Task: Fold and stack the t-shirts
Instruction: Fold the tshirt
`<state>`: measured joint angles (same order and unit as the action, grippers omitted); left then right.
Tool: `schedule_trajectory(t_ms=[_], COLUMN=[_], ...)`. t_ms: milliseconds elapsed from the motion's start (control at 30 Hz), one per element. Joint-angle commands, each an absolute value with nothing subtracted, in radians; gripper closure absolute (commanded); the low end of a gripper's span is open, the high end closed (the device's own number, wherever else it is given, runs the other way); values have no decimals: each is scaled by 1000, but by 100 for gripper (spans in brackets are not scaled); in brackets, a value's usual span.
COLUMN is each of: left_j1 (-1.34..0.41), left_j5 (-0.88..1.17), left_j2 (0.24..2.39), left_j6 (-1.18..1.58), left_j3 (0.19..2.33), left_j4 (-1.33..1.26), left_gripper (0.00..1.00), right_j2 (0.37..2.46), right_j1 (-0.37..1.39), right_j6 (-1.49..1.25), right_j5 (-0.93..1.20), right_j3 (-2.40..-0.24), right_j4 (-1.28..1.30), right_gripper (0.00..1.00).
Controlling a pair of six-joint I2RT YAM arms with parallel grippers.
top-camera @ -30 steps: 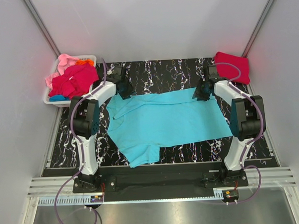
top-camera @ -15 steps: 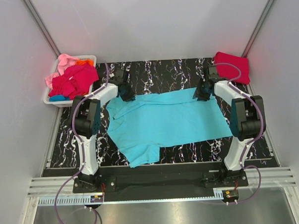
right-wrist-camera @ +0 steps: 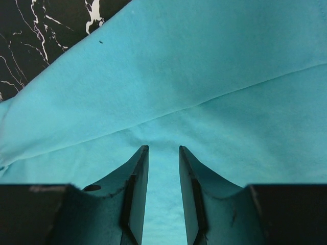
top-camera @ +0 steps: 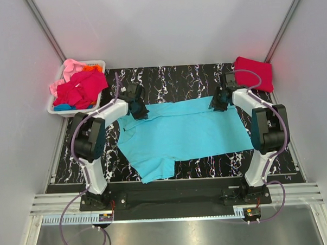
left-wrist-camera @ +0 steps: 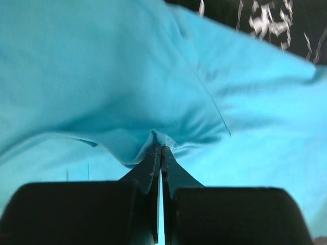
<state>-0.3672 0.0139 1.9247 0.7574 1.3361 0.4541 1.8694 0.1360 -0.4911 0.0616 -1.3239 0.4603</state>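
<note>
Two arms reach from the near edge across the black marbled surface [top-camera: 170, 79].

Far-left corner: a white slotted basket [top-camera: 52, 110] holds a loose heap of t-shirts. A crimson t-shirt [top-camera: 83, 87] lies on top and hangs over the rim nearest the surface. A pink t-shirt [top-camera: 69, 67] lies behind it, an orange t-shirt [top-camera: 91, 66] shows at the far rim, and a blue t-shirt [top-camera: 62, 107] shows at the near corner.

Left claw [top-camera: 138, 106]: positioned at the far-left corner of the turquoise t-shirt [top-camera: 180, 132]. In the left wrist view, the left claw [left-wrist-camera: 159, 149] is clenched, fingertips together, grasping a small raised pinch of the turquoise t-shirt [left-wrist-camera: 102, 76]. Wrinkles run outward from the pinch.

Turquoise t-shirt: spread flat across the middle of the surface, lengthwise from left to right, between the two arms. At its left end, one short sleeve points toward the near edge.

Right claw [top-camera: 218, 101]: positioned at the far-right corner of the turquoise t-shirt. In the right wrist view, the right claw [right-wrist-camera: 163, 148] is released; its fingers stand apart by a narrow gap, tips down at the turquoise t-shirt [right-wrist-camera: 230, 61], and the cloth shows through the gap. Creases run from the tips toward both sides.

Far-right corner: a folded red t-shirt [top-camera: 254, 72] lies on the surface, apart from the turquoise t-shirt and near the right arm's wrist.
</note>
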Motion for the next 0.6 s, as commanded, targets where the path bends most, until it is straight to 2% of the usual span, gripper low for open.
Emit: schedule_trajectory(t_ms=[0,300,400,433,567], left_j1=[-399,-443,-456,-460,-474], left_j5=[-29,-48,-92,-109,-118], left_j2=[1810,1753,1721,1710,1654], left_j6=[765,776,804,810,793], left_j3=[1283,1177,1131,1105,1037], left_j4=[439,440,440,439,384], left_gripper=[100,100,88,78,68], right_j2=[1827,1821,1821,1822,1829], right_j1=[156,167,167,167,167], right_j6=[-508,-511,-511,-509,-512], right_j5=[37,25,23,23,29], right_j3=[-1319,-1325,-1328,-1330,-1338], right_j4=[445,449,449,449,449], right_gripper=[63,64,63,64,64])
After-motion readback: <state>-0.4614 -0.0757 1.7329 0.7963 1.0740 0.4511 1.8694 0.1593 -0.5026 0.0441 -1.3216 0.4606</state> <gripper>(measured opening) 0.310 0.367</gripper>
